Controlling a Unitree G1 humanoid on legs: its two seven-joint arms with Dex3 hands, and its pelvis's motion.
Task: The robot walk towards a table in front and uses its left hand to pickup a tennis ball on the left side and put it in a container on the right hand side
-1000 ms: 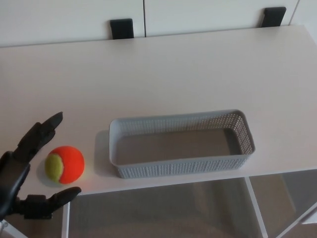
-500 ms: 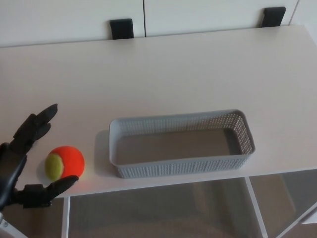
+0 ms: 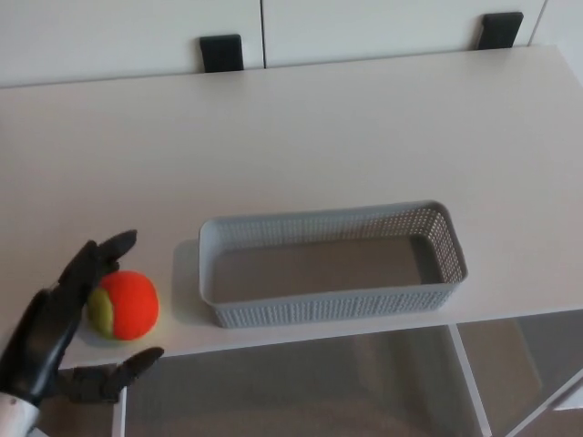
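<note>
The two thick black fingers (image 3: 102,259) of the left hand (image 3: 53,335) were spread, their jointed tips lying against the upper left of the tennis ball (image 3: 129,305). The thumb (image 3: 127,369) reached out lower down, past the counter's front edge and apart from the ball. The hand was cupped around the ball but not closed on it. Its matte, segmented shell came in from the bottom left corner.

The ball was round and felt-like, mostly bright orange-red with a yellow-green patch on the side facing the palm. It sat on the counter (image 3: 301,137) near the front left edge, just beside the container's left end but not touching it.

The container (image 3: 332,308) was a long grey plastic basket with rounded corners, a smooth rim and walls pierced with a fine lattice of small holes. It stood upright near the front edge, right of the ball, with its flat floor bare.

The counter was a smooth, pale, matte slab. Along its far edge stood two dark rectangular blocks (image 3: 223,52), set against flat white panels (image 3: 127,27) divided by a thin vertical seam. The right hand did not show.
</note>
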